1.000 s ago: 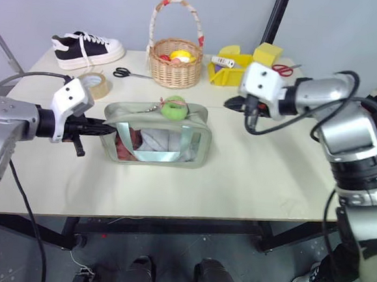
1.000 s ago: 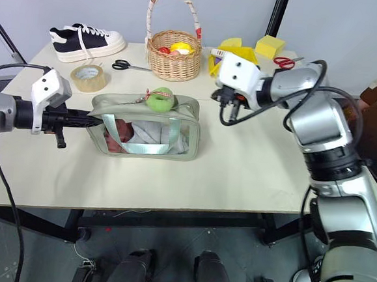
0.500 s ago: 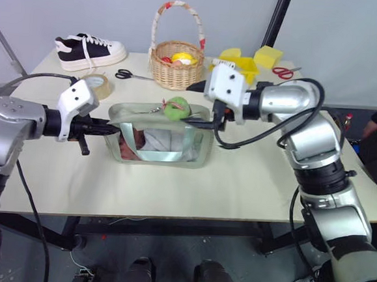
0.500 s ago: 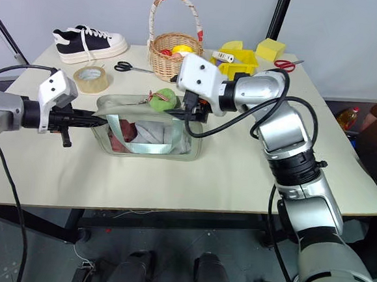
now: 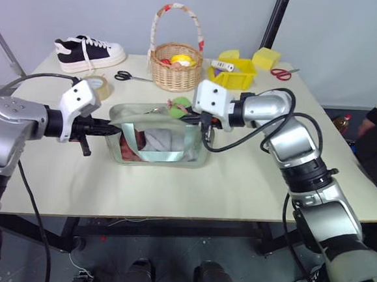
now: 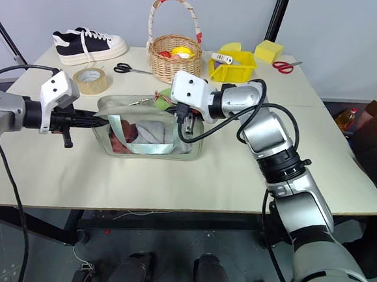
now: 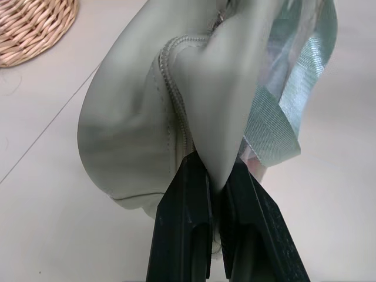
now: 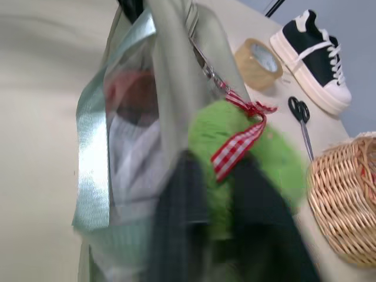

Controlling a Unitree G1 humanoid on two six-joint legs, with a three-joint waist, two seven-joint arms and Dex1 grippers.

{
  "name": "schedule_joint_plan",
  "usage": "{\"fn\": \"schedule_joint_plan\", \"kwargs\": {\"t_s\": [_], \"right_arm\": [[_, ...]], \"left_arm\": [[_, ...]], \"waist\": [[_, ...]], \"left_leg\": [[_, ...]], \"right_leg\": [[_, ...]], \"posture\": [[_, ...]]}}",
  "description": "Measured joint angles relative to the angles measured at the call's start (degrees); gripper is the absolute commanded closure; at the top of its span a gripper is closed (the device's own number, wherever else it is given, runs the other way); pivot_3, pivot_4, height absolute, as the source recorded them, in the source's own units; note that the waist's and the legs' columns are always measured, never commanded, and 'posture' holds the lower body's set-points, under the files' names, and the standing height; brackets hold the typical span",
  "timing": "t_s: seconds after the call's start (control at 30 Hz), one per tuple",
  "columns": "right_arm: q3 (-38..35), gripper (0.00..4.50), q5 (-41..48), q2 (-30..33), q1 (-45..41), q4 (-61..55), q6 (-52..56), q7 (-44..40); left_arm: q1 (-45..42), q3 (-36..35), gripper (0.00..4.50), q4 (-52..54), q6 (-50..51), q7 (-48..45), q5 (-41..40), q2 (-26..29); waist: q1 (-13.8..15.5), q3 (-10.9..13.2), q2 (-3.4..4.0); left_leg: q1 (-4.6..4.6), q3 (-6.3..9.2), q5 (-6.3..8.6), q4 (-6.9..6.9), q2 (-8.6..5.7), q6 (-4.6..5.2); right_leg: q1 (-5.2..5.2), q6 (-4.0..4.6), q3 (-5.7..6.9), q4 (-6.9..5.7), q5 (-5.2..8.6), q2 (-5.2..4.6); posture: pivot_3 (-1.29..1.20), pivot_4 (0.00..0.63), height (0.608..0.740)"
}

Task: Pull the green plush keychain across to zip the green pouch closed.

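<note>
pale tabletop (image 5: 251, 178) under a grey wall carries the green pouch (image 5: 159, 142) near its middle, long axis running across the robot's front. left gripper (image 5: 111, 129) is clamped on the fabric at the pouch's left end, fingers (image 7: 188, 229) together on a fold beside the zipper seam, anchoring it. the green plush keychain (image 8: 235, 158) sits on top of the pouch toward its right end, tied with a red checked ribbon. right gripper (image 6: 178, 111) has its fingers closed on the plush, approaching from the right. judged: the zip track runs along the long axis between the two grippers, so the pull should follow that line while the left end stays anchored.
</note>
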State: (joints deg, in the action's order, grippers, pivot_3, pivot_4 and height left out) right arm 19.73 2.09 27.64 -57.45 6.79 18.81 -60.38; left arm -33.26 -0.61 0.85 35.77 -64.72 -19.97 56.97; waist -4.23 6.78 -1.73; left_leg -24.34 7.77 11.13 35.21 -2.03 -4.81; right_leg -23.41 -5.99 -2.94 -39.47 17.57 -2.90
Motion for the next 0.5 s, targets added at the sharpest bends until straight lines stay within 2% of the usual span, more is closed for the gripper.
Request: {"fn": "schedule_joint_plan", "kwargs": {"t_s": [0.17,0.33,0.43,0.5], "right_arm": [[-1.18,4.41,0.49,4.37,0.38,-1.65,1.71,-1.5],[-4.77,4.41,0.53,13.34,0.51,-1.83,2.03,-3.85],[-5.58,4.41,-2.05,18.26,3.38,1.21,-0.91,-3.2],[-5.55,4.41,-3.58,19.2,6.04,3.41,-2.05,-2.57]], "left_arm": [[-0.01,0.0,4.5,0.12,-0.04,-0.01,-0.07,-0.01],[0.05,0.01,4.5,0.09,-0.28,-0.09,-0.01,-0.02],[0.08,0.03,4.5,0.02,-0.63,-0.09,0.13,-0.23],[0.27,0.05,4.5,-0.05,-0.97,-0.11,0.24,-0.27]], "waist": [[0.04,-0.01,0.0],[0.22,-0.03,0.0],[0.2,-0.15,-0.01],[0.19,-0.2,0.0]], "left_leg": [[0.0,0.0,0.06,0.0,0.0,0.11],[0.01,-0.01,0.08,0.03,-0.02,0.13],[0.03,-0.04,0.09,0.02,-0.01,0.15],[0.05,-0.06,0.09,0.02,-0.01,0.16]], "right_leg": [[0.0,0.0,0.0,0.0,0.0,0.0],[0.04,0.0,0.0,0.01,0.0,-0.03],[0.06,0.0,0.0,0.02,0.0,-0.02],[0.08,0.0,-0.01,0.02,0.0,-0.02]], "posture": [[0.0,0.0,0.74],[0.0,0.0,0.74],[0.0,0.0,0.74],[0.0,0.0,0.74]]}}
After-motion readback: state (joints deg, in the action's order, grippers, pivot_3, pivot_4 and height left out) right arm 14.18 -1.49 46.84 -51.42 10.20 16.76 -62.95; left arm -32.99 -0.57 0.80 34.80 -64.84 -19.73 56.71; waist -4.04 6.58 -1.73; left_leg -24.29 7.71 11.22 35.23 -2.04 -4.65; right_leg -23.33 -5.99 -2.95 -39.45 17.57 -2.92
